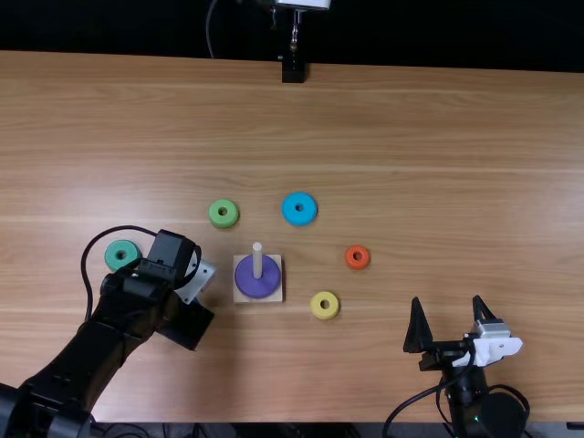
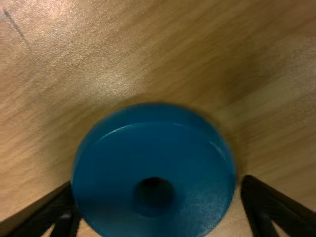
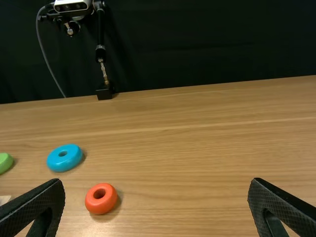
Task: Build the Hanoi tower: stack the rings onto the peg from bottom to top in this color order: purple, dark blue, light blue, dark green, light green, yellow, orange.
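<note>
Left gripper [image 1: 189,321]: jaws parted around dark blue ring [image 2: 116,163]. Right gripper [image 1: 447,299]: jaws released, wide apart. Purple ring [image 1: 258,287] on peg [image 1: 257,257].

The peg [image 1: 257,263] is pale, the lowest ring [image 1: 249,280] purple.

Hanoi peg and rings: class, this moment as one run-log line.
purple ring: on peg | left gripper: open astride dark blue ring | right gripper: open, empty | orange, yellow, light green, dark green, light blue rings: on table
</note>
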Action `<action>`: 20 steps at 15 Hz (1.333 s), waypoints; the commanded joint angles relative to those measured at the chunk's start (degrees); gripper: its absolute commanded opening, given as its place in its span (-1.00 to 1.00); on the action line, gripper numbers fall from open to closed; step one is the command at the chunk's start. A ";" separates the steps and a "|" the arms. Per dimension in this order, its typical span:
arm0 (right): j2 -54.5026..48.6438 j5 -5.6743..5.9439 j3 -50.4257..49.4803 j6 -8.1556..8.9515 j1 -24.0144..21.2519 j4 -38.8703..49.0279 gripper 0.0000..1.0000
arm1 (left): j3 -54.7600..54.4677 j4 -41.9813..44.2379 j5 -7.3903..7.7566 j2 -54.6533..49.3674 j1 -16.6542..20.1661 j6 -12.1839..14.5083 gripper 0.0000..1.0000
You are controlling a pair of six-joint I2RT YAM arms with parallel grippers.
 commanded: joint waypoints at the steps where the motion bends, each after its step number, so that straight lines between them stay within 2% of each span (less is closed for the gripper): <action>1: -0.62 -0.45 -0.27 0.05 -0.40 -0.18 1.00 | -0.23 0.07 1.23 1.20 -0.56 -0.33 -0.50; 4: -0.62 -0.45 -0.27 0.05 -0.40 -0.18 1.00 | -0.23 3.23 1.23 1.12 -0.56 -0.33 -1.00; 8: -0.62 -0.45 -0.27 0.05 -0.49 -0.18 1.00 | 4.96 -0.99 1.12 0.32 -0.48 -0.43 -1.00; 12: -0.62 -0.45 -0.27 0.05 -0.49 -0.18 1.00 | 17.70 -21.45 1.12 0.06 -0.39 -2.01 -1.00; 14: -0.62 -0.45 -0.27 0.05 -0.49 -0.18 1.00 | 24.56 -28.83 1.12 0.06 -0.48 -2.01 -1.00; 18: -0.62 -0.45 -0.27 0.05 -0.40 -0.18 1.00 | 36.33 -35.06 1.12 0.32 -0.56 -2.33 -1.00; 20: -0.62 -0.45 -0.27 0.05 -0.40 -0.18 1.00 | 41.08 -36.95 1.23 0.59 -0.92 -4.23 -1.00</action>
